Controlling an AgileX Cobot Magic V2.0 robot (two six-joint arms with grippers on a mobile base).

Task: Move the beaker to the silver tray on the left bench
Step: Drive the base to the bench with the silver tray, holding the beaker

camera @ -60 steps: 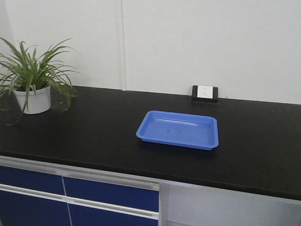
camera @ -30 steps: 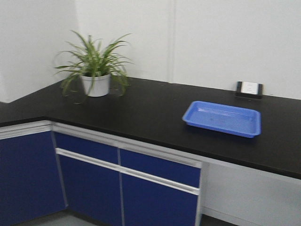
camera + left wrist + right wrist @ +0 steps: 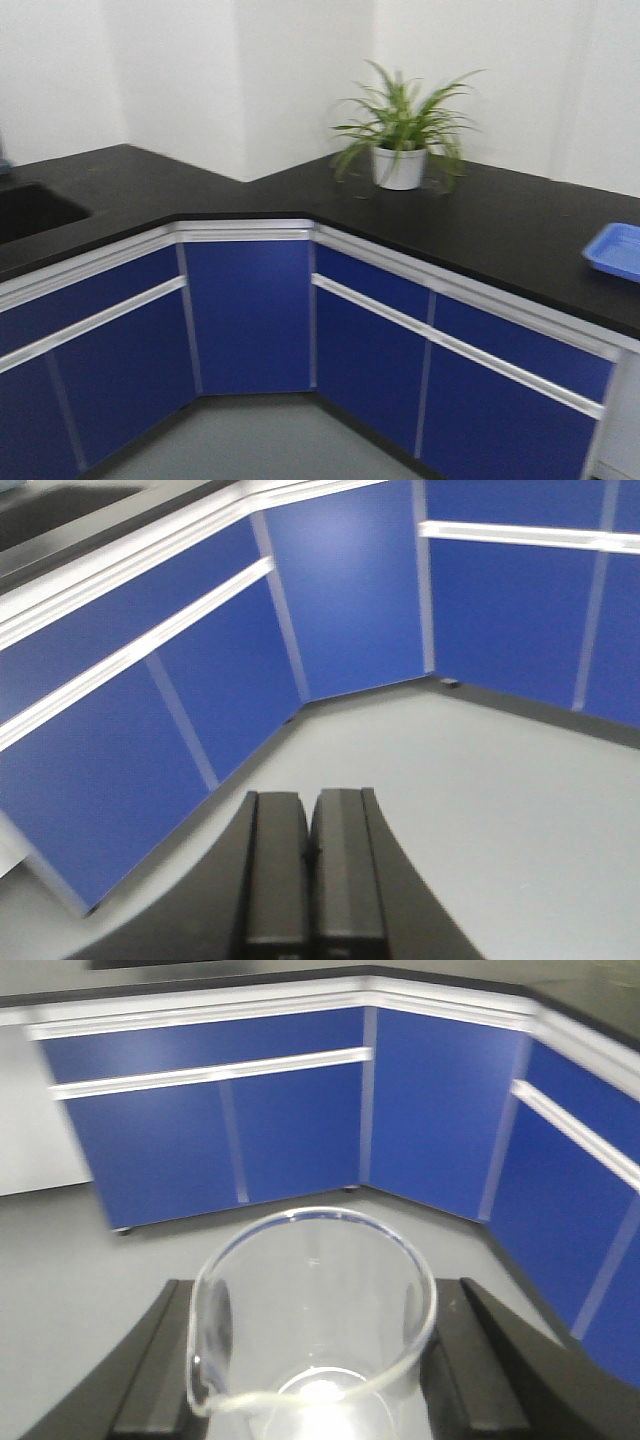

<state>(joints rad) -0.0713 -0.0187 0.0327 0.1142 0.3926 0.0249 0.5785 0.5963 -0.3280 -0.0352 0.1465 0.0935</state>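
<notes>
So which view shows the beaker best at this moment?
The right wrist view: the beaker sits close and centred, rim and spout clear, held in the right gripper. The front-facing and left wrist views do not show it at all.

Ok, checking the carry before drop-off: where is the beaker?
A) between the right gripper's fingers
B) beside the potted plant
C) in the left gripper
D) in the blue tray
A: in the right wrist view the beaker sits between the fingers of the right gripper; the left gripper is shut, empty.

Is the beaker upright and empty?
Looks upright and empty: the beaker, clamped between the right gripper's fingers, has its mouth up, clear bottom visible, no liquid seen.
</notes>
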